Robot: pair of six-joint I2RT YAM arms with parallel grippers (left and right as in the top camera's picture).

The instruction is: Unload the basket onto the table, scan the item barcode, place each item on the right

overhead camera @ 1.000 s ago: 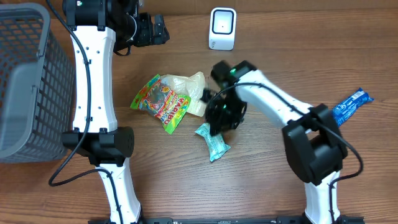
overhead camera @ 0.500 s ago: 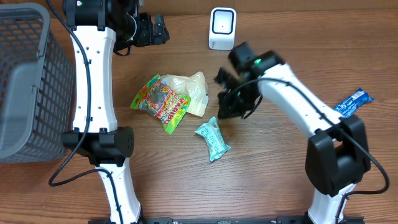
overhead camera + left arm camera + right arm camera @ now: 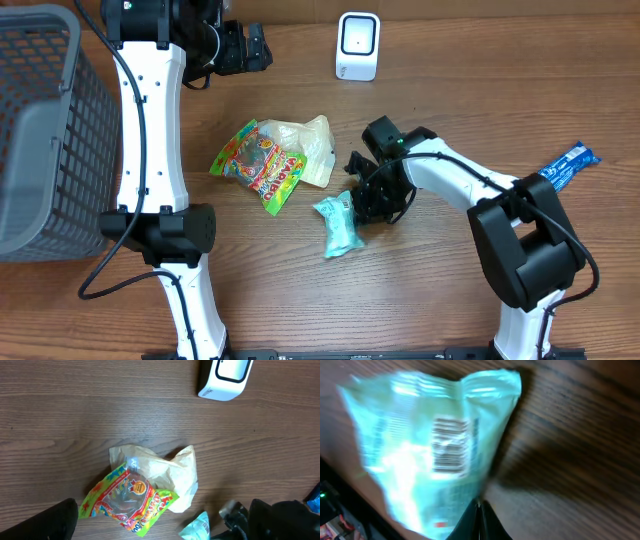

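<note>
Right end effector (image 3: 356, 204) back down, shut and empty against teal packet (image 3: 338, 232) edge, left end effector (image 3: 250, 47) open, bare table (image 3: 260, 295) beside

- My wooden worktop (image 3: 450, 300) is carrying a white scanner (image 3: 357, 45) at its far edge.
- A colourful sweet bag (image 3: 262, 168) is lying over a pale bag (image 3: 308, 140).
- A teal packet (image 3: 338, 225) is lying near them.
- A blue wrapper (image 3: 565, 167) is lying far right.

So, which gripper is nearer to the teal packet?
Right. The right gripper is at the teal packet, jaws shut and empty against its side. The left gripper hangs open far off, beyond the colourful candy bag.
</note>
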